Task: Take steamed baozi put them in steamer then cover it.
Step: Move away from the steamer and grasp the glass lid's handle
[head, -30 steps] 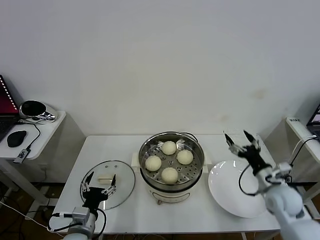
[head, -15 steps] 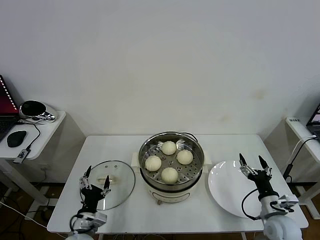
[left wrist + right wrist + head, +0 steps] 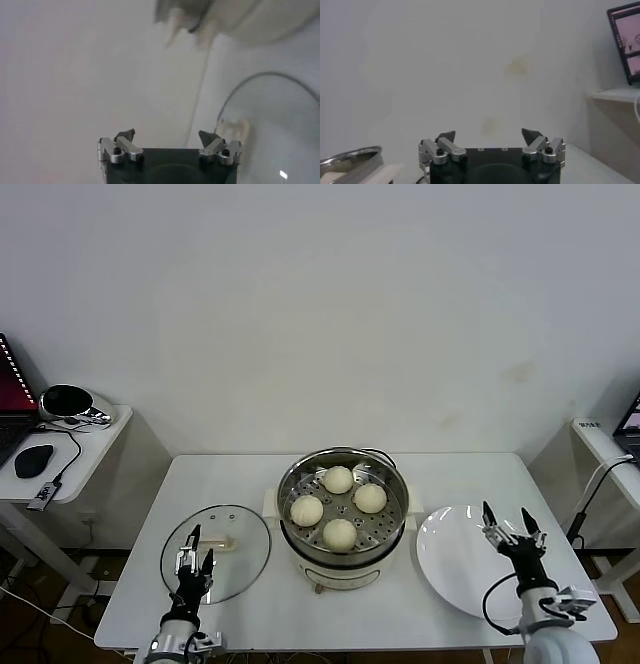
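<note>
Baozi (image 3: 339, 533), 4, sit dome-up in the uncovered steamer (image 3: 343, 474)

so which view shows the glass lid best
The head view: the whole glass lid lies flat on the table, left of the steamer, cream handle visible. The left wrist view catches only part of its rim and handle, blurred. The right wrist view doesn't show it.

open tabletop (image 3: 420, 474) around the steamer (image 3: 343, 506), hemmed by glass lid (image 3: 235, 554) left, white plate (image 3: 455, 569) right
</note>
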`<state>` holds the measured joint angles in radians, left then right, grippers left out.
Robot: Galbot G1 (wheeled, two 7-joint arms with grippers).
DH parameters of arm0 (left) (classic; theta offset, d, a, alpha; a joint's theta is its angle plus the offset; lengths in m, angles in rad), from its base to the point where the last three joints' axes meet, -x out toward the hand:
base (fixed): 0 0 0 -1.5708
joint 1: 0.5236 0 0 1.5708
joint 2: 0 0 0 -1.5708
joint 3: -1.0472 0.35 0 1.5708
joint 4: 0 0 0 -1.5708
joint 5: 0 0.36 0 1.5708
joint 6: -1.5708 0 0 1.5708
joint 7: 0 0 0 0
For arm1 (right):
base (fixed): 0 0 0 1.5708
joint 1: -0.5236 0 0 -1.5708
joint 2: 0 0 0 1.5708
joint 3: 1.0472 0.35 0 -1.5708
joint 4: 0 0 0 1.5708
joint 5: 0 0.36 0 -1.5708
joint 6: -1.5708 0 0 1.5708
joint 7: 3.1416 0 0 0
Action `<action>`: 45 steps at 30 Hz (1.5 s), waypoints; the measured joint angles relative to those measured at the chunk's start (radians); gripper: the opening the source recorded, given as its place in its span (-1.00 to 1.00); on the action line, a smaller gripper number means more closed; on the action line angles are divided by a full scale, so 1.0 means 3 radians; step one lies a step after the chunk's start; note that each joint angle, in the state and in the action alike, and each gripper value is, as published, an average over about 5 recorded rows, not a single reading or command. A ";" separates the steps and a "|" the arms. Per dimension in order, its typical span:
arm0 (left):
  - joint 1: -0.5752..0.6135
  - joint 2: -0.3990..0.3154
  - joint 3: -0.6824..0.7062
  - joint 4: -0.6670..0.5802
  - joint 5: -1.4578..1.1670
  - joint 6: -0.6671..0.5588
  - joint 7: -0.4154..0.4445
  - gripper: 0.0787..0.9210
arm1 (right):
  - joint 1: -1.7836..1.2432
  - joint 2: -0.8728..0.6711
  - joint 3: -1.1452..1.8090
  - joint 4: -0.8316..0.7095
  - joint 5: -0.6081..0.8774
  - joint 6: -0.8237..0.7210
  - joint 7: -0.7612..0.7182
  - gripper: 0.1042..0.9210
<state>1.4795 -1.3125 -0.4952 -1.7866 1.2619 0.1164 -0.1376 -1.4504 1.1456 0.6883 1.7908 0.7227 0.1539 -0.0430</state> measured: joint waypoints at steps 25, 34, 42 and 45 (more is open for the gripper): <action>-0.0569 0.0058 0.0086 0.0751 0.0299 0.0161 0.0009 0.77 | 0.0016 0.0096 0.0050 -0.0083 -0.0062 0.0001 0.0010 0.76; -0.0728 0.0073 0.0129 0.0881 0.0287 0.0213 0.0004 0.77 | -0.0009 0.0107 0.0056 -0.0096 -0.0077 0.0007 0.0011 0.76; -0.0865 0.0050 0.0161 0.0967 0.0247 0.0250 0.0030 0.77 | -0.0026 0.0120 0.0060 -0.0101 -0.0101 0.0012 0.0011 0.76; -0.0909 0.0050 0.0166 0.0999 0.0230 0.0256 0.0036 0.77 | -0.0031 0.0113 0.0064 -0.0101 -0.0103 0.0013 0.0011 0.76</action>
<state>1.2068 -1.2976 -0.4453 -1.4868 1.3308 0.1933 -0.1269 -1.4597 1.1795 0.7076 1.7605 0.6918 0.1577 -0.0397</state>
